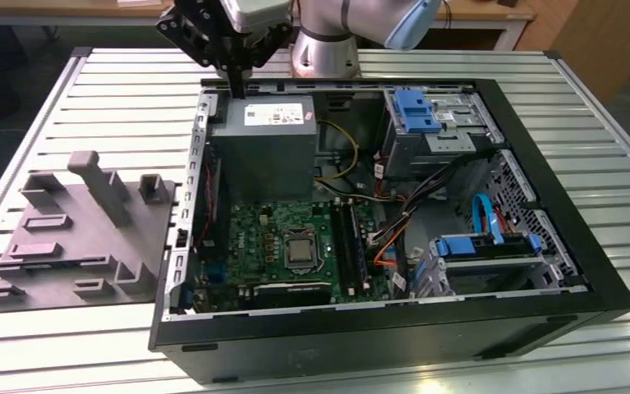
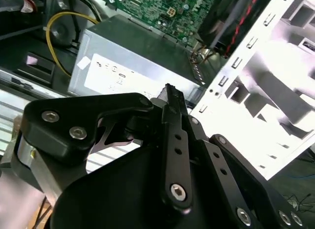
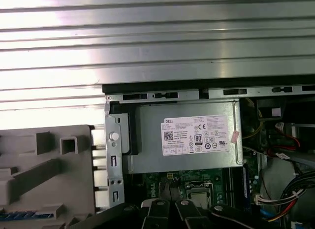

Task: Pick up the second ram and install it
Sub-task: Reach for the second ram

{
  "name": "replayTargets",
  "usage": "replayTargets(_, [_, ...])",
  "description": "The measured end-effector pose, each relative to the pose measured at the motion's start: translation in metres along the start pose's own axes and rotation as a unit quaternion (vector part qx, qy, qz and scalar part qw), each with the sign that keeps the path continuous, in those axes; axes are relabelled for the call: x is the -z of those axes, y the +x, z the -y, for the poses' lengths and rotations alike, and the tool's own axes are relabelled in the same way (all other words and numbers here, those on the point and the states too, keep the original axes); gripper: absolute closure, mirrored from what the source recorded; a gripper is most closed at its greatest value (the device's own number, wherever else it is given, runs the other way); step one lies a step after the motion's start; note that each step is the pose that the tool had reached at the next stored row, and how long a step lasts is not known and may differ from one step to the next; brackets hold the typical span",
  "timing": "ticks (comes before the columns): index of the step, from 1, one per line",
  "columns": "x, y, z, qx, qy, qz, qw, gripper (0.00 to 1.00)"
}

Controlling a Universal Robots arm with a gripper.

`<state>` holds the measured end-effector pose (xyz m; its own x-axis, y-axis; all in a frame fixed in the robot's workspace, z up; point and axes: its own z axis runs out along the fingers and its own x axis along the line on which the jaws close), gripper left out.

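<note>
My gripper (image 1: 235, 90) hangs over the far corner of the open computer case (image 1: 577, 271), at the back edge of the grey power-supply box (image 1: 262, 144). Its black fingers (image 2: 172, 98) look pressed together with nothing between them. A dark-blue strip with pale marks, seemingly the second ram (image 3: 22, 215), lies in a slot of the grey holder block (image 3: 44, 179) beside the case. The gripper is well away from it. The green motherboard (image 1: 292, 238) with its long black memory slots (image 1: 342, 234) lies in the case floor.
The holder block (image 1: 74, 230) stands on the slatted metal table (image 1: 128, 74), at the exterior view's left of the case. Blue drive brackets (image 1: 416, 111), cables (image 1: 402, 213) and a yellow wire (image 1: 347, 148) crowd the case's right side. The arm's base (image 1: 326, 49) stands behind the case.
</note>
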<state>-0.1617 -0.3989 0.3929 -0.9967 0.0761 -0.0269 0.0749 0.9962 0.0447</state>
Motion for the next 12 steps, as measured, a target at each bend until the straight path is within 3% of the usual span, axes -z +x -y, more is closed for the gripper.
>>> replayTargets(12, [0.0008, 0.0280, 0.0021, 0.000, -0.0003, 0.0037, 1.0000, 0.90])
